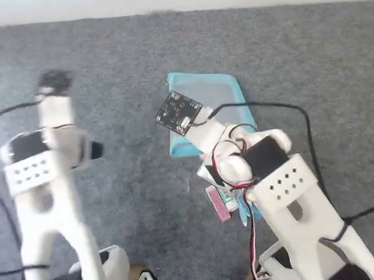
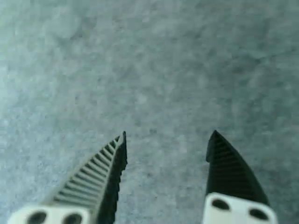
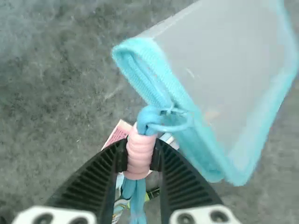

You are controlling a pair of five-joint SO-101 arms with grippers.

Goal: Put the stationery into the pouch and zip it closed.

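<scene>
**Right pincer [image 3: 139, 145] clamped on zip pull / Left pincer [image 2: 169, 133] unladen**

1. Right pincer: jaws closed tight on the pink pull [image 3: 138, 157], a ribbed cylinder tied by a blue cord [image 3: 161, 119] to the zip about midway along the near edge of the pouch [image 3: 224, 70].
2. Left pincer: jaws apart, nothing between them, above the bare grey mat [image 2: 140, 56], well apart from the pouch.
3. Pouch: translucent, turquoise-edged, on the mat just ahead of the right arm. How far the zip is run cannot be told.
4. Stationery [image 1: 220, 203]: pink and printed pieces on the mat beside the pouch, under the right arm, seemingly not inside.

Hazards, as judged:
- Nothing pins the pouch, so a tug on the pull would likely drag or lift it whole, not run the zip.
- The soft cord may twist, letting the pull slip.
- Zipping now would likely shut the stationery out.
</scene>
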